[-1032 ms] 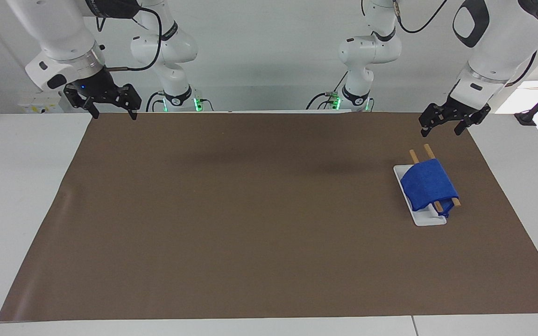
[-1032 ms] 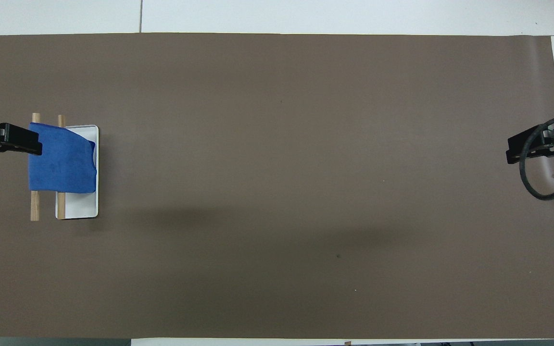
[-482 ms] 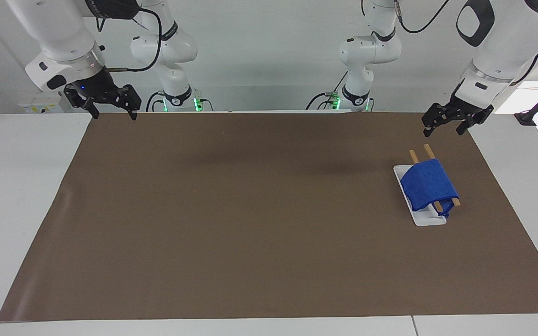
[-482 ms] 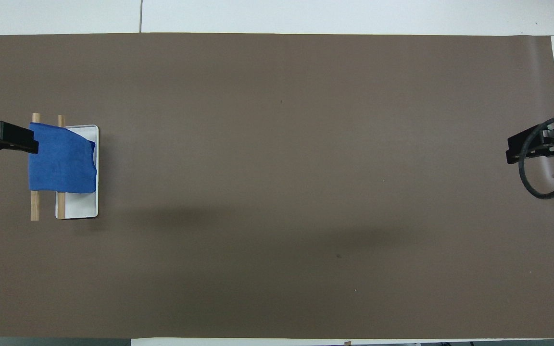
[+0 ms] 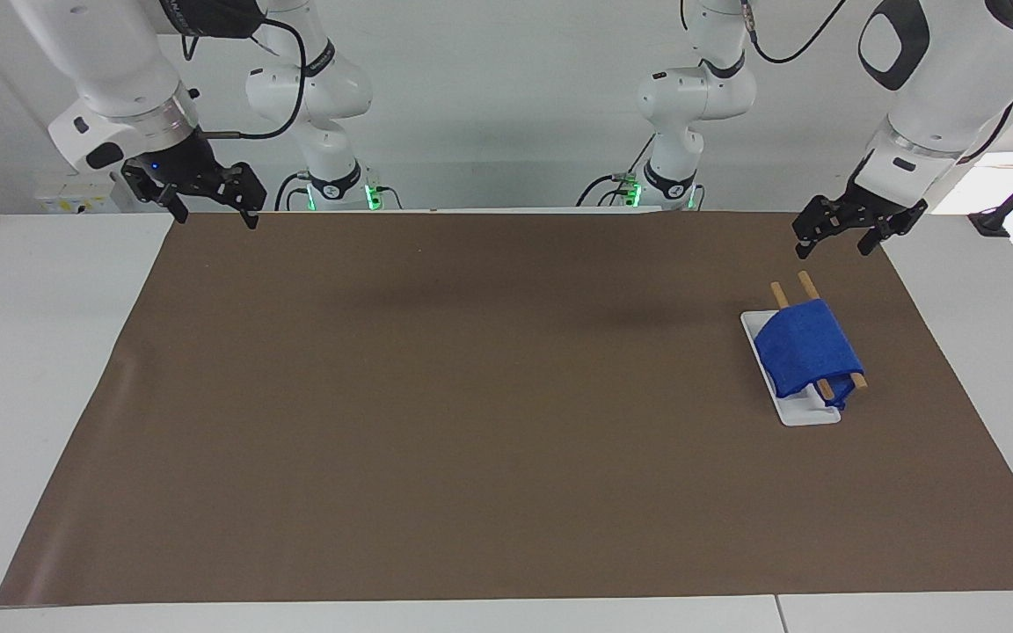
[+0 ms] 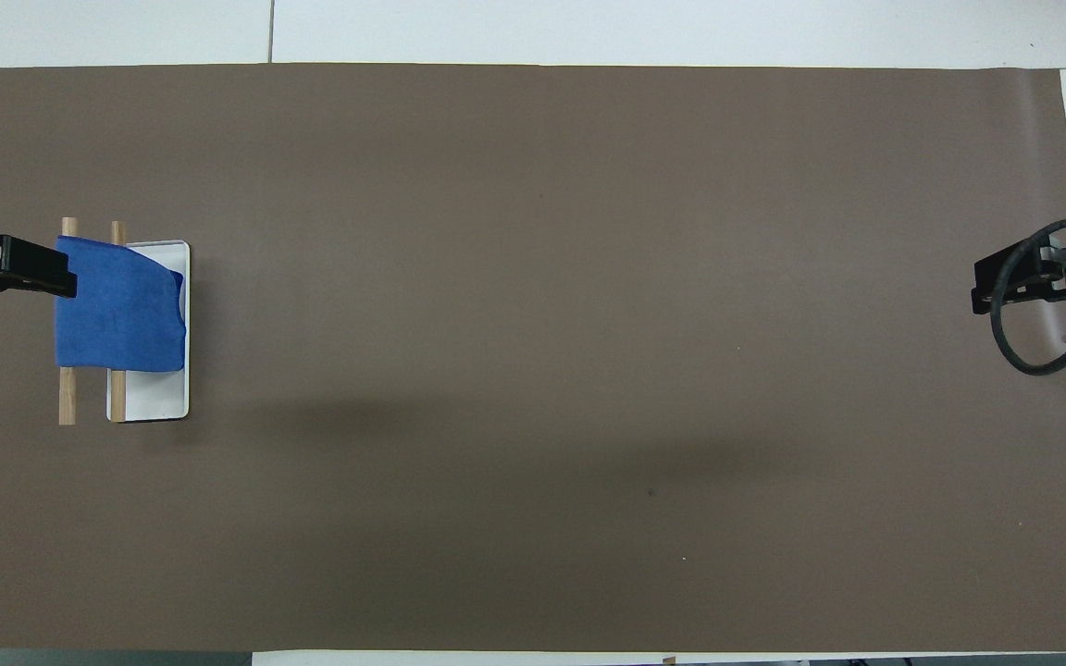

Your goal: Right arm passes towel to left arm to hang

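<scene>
Since 1 second ago the left gripper (image 5: 837, 240) has stayed still, and the towel has not shifted. Its 2 fingers stand wide apart and hold nothing, raised over the brown mat (image 5: 471, 422) close to the middle of the mat's edge at the left arm's end. The right gripper (image 5: 213, 214), marked by a tiny blue light, hangs with its jaws wide and empty over the middle of the mat's edge at the right arm's end, where that arm waits.

Draped over 2 wooden rods (image 5: 807, 286), the bright-blue towel (image 5: 805, 352) lies toward the left arm's end; one rod runs along the edge of a white tray (image 5: 810, 413) resting on the mat, the other lies beside the tray. Brown matting covers most of the white table (image 5: 32, 369). A pale wall (image 5: 506, 105) rises where both arm bases stand with green lights lit.
</scene>
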Controlling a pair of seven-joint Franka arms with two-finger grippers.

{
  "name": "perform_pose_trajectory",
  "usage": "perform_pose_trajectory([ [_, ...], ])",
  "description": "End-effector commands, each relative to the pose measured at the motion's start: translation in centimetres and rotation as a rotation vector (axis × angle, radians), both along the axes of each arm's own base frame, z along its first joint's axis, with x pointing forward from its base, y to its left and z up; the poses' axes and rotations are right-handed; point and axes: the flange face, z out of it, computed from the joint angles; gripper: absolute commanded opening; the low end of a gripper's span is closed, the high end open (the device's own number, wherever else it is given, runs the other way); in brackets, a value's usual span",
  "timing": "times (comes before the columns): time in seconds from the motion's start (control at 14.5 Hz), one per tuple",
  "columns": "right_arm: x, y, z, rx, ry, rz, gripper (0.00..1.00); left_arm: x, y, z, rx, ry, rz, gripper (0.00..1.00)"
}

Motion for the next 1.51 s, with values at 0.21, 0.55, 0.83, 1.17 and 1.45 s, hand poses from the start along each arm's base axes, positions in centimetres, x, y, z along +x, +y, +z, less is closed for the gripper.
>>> perform_pose_trajectory([
  [0.21, -0.4, 0.0, -0.1, -0.014, -0.014, -0.013, 1.00, -0.4, 0.4, 0.1, -0.016, -0.002, 0.000, 1.00],
  [0.55, -0.4, 0.1, 0.0, -0.014, -0.012, -0.012, 1.00, -0.4, 0.4, 0.0, -0.014, 0.001, 0.000, 1.00],
  [0.83, -0.4, 0.1, 0.0, -0.014, -0.013, -0.010, 1.00, -0.4, 0.6, 0.0, -0.015, -0.001, 0.003, 1.00],
  [1.17, -0.3, -0.1, 0.1, -0.009, -0.010, 0.000, 1.00, -0.4, 0.6, 0.1, -0.015, -0.003, 0.003, 1.00],
  [1.45, -0.5, -0.9, 0.4, 0.023, -0.014, -0.010, 1.00, -0.4, 0.4, 0.0, -0.014, 0.001, 0.000, 1.00],
])
